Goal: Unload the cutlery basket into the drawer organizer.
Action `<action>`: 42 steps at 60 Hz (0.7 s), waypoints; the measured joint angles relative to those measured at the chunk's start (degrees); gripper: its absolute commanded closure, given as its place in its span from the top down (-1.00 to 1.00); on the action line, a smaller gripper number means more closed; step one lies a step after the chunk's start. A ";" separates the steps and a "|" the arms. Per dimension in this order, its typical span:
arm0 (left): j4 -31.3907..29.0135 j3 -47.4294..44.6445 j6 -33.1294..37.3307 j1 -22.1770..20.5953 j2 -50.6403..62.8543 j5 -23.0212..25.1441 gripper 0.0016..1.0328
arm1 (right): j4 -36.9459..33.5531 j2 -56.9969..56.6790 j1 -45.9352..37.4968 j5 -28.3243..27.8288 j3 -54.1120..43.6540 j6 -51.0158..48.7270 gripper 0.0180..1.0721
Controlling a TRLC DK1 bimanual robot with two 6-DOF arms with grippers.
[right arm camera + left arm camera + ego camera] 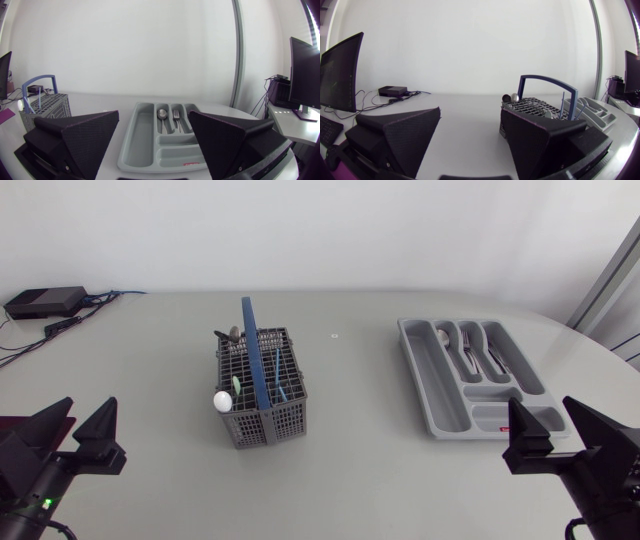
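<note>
While both arms sit at the near edge of the surface, my left end effector (78,430) and right end effector (557,435) are each spread wide and hold nothing; I read this as a rest pose that leaves the work area open to the overhead camera. Left of centre, ahead of the left arm, the cutlery basket (262,418) stands upright: grey mesh with a tall blue handle (252,350). Pieces stand on end inside it, among them a white round-ended piece (221,400) at its near left corner, a green-tipped piece (237,385) and a dark spoon bowl (233,334) at the far side. On the right, well apart from it, the drawer organizer (435,380) lies flat, a grey tray; a spoon (443,337) and forks (468,355) lie lengthwise in its far narrow compartments, so I judge the unloading begun, not finished.
</note>
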 measured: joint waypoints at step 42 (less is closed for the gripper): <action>-22.53 31.78 0.94 -6.58 42.23 3.67 0.80 | -1.90 26.16 9.94 0.02 17.22 -0.02 0.90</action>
